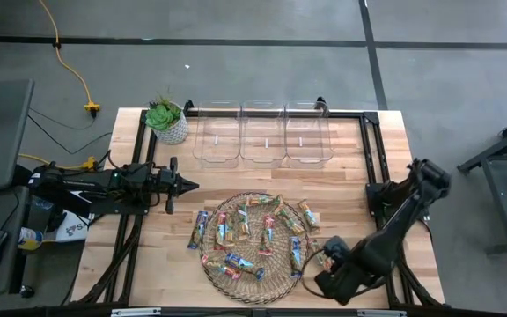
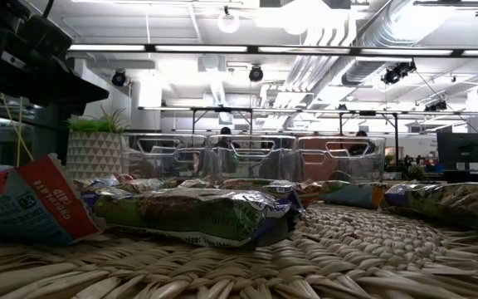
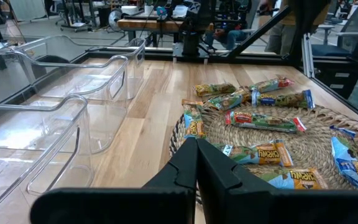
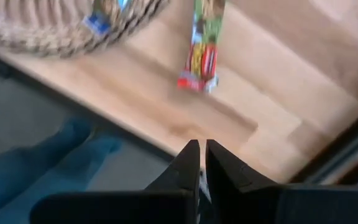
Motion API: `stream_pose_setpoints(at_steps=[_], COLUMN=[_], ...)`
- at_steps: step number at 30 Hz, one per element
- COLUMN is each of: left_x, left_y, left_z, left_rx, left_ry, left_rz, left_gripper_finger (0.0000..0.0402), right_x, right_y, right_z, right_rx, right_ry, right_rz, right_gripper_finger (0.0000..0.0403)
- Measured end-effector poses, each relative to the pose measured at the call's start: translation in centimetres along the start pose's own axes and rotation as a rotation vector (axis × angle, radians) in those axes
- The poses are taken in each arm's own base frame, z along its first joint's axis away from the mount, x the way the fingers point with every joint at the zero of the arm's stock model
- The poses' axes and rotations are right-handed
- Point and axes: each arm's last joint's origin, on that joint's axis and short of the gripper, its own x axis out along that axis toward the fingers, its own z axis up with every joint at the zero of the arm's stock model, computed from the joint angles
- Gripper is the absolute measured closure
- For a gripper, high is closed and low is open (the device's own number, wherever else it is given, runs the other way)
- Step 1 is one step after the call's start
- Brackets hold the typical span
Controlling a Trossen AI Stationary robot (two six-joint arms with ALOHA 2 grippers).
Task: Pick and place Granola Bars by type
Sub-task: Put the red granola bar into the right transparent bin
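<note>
Granola Bars (image 1: 255, 233) are piled on the wicker mat (image 1: 236, 280), a few spilling off its edges; all three clear bins (image 1: 262, 134) look empty. Our right gripper (image 1: 328, 283) is clenched on nothing, low at the near table edge, right of the mat. Left gripper (image 1: 192, 185) is also clenched, parked left of the mat. We'd open the right one first, then come down square over the stray bar (image 4: 201, 53) (green-red wrapper), gripping across its short side.
</note>
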Motion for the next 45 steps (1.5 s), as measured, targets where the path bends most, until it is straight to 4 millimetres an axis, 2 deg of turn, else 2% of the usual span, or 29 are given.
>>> stream_pose_setpoints(at_steps=[7, 12, 16, 24, 29, 36, 45], left_x=[0.0, 0.0, 0.0, 0.0, 0.0, 0.0, 0.0], left_y=[0.0, 0.0, 0.0, 0.0, 0.0, 0.0, 0.0], left_z=[0.0, 0.0, 0.0, 0.0, 0.0, 0.0, 0.0], left_rx=[0.0, 0.0, 0.0, 0.0, 0.0, 0.0, 0.0], left_ry=[0.0, 0.0, 0.0, 0.0, 0.0, 0.0, 0.0], left_rz=[0.0, 0.0, 0.001, 0.0, 0.001, 0.001, 0.001], left_gripper_finger=[0.04, 0.04, 0.04, 0.04, 0.04, 0.04, 0.04], right_x=[3.2, 3.7, 3.7, 3.7, 5.6, 8.7, 10.0], right_y=[1.8, 2.2, 2.2, 1.9, 1.6, 1.3, 0.1], right_z=[2.4, 4.0, 4.8, 5.3, 5.3, 5.3, 5.4], right_rx=[-0.067, -0.064, -0.062, -0.037, -0.009, -0.006, -0.008], right_ry=[-0.017, -0.051, -0.095, -0.146, -0.107, -0.059, -0.035], right_rz=[-0.09, -0.111, -0.116, -0.145, -0.121, -0.013, -0.071], right_gripper_finger=[0.0391, 0.0375, 0.0334, 0.0227, 0.0187, 0.0179, 0.0175])
